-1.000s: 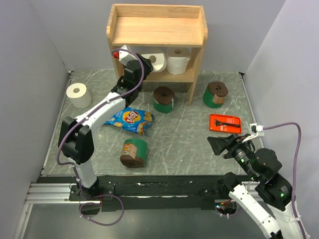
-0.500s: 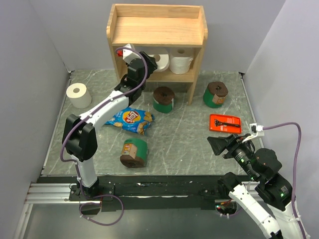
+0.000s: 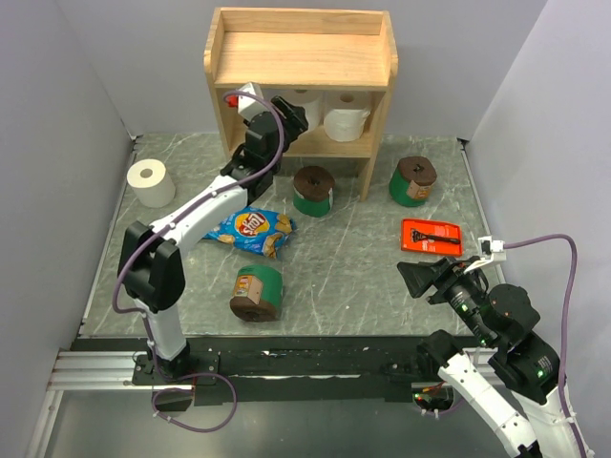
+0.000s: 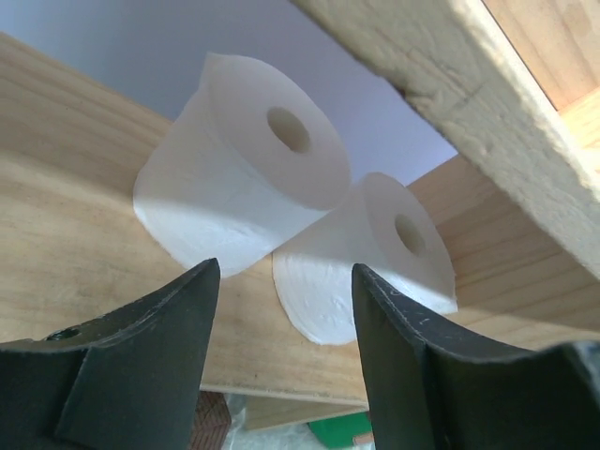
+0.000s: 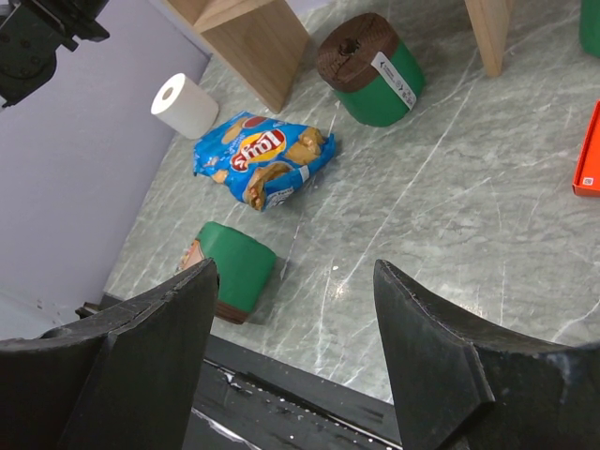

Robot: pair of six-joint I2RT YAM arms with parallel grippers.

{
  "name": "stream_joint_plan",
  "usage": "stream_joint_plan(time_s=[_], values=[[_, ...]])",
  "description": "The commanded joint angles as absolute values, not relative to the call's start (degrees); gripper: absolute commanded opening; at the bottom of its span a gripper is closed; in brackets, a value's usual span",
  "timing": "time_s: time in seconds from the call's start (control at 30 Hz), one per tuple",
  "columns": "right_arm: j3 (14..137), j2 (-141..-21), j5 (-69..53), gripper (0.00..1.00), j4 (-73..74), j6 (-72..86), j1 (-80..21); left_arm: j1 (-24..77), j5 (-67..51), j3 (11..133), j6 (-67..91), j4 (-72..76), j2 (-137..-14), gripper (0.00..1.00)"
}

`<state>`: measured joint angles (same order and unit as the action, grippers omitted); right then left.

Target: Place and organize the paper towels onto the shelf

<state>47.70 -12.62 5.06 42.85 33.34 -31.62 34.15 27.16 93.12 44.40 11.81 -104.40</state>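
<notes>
Grey marble table [image 3: 363, 277], two of six rolls shelved.
White rolls [image 4: 244, 197] sit on the shelf [image 3: 301, 48] lower tier, far; white roll [image 3: 151, 183] and three green rolls [image 3: 312, 191] wait on the table. Left jaws and right jaws gape, empty.

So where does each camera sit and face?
Top external: above and behind both arms, which show; looks down on table, shelf.
Left wrist: at the shelf's lower tier, facing two white rolls; open left pincer shows.
Right wrist: near edge, facing left across the table; open right pincer shows.
Shared: chip bag, in top and right wrist.
</notes>
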Motion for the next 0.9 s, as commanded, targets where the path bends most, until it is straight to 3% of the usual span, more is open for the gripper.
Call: stream_joint_plan(time_s=[0.0,0.1,0.3,0.5,0.53,0.63,0.87], values=[[48.60,-13.01,5.71,0.74,42.10,32.34,-31.82,34.37,25.84,89.41,45.09,13.19,-97.22,0.64],[48.52,-12.57,5.80,0.75,42.80,32.26,-31.82,34.37,25.23,84.23,45.79,10.82,-91.69,0.68],[47.81,-10.99,5.54,0.75,43.77,32.17,-31.73,32.44,28.91,78.41,46.31,-2.35,-79.82,0.87],[45.45,-8.97,4.49,0.75,43.86,32.69,-31.73,16.39,28.47,75.25,55.19,-18.97,-71.20,0.90],[44.74,-8.70,4.31,0.75,43.86,32.87,-31.73,14.43,28.13,75.15,55.72,-20.03,-70.84,0.95],[43.77,-8.53,3.34,0.75,43.77,33.22,-31.82,6.70,25.06,75.59,56.86,-23.46,-71.27,0.97],[43.68,-8.53,4.04,0.75,44.82,32.26,-31.82,-4.64,18.38,76.99,57.83,-25.40,-80.14,0.94]])
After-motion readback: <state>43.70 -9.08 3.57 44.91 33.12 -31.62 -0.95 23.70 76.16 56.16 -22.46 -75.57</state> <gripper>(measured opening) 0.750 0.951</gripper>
